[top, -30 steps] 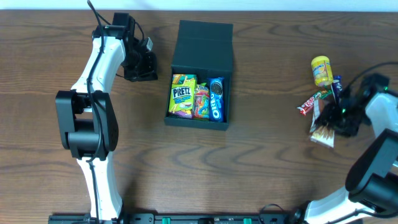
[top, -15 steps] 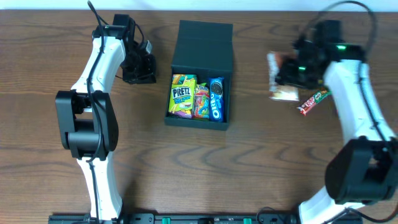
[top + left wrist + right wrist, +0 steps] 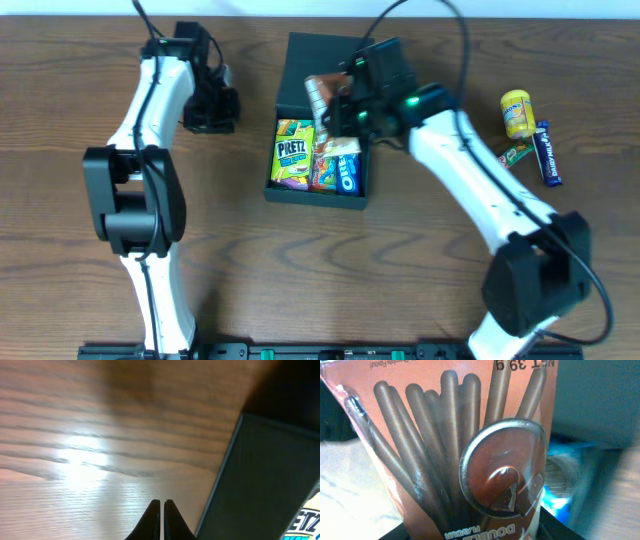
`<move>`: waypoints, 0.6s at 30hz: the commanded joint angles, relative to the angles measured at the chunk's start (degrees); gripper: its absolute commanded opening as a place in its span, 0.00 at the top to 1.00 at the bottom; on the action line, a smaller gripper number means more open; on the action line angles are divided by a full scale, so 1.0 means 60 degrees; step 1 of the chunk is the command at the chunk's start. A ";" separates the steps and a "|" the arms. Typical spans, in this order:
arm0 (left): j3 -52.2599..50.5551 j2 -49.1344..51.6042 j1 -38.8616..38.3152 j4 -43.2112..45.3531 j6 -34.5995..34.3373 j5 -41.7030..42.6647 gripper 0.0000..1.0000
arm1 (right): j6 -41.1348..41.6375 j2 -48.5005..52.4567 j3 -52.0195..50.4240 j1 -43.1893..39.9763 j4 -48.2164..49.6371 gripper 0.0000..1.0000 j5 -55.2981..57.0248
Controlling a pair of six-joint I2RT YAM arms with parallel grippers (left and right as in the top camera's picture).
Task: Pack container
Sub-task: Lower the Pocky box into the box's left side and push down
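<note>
- The brown wood-grain table carries everything.
- The container, a matte dark teal-black rectangular cardboard box, sits at the far middle of the table. Its hinged flap lid lies open towards the far edge. The left wrist view shows its outer wall close up.
- The right gripper hangs over the far part of the open container. Its jaws pinch a brown packet of chocolate-coated sticks, which fills the right wrist view.
- The left gripper rests low over bare table just left of the container. Its jaws are pressed together with nothing between them.
- Inside the container, side by side, lie a yellow PRETZ packet, an orange-red snack packet and a blue Oreo packet.
- Well to the right lie a yellow rounded snack pack, a dark blue bar and a small green-and-red bar.
</note>
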 commanded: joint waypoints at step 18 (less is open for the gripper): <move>0.0714 -0.0138 0.1555 -0.0029 0.0200 0.0091 0.94 | 0.2983 0.1392 0.1249 0.1461 -0.0113 0.03 0.0823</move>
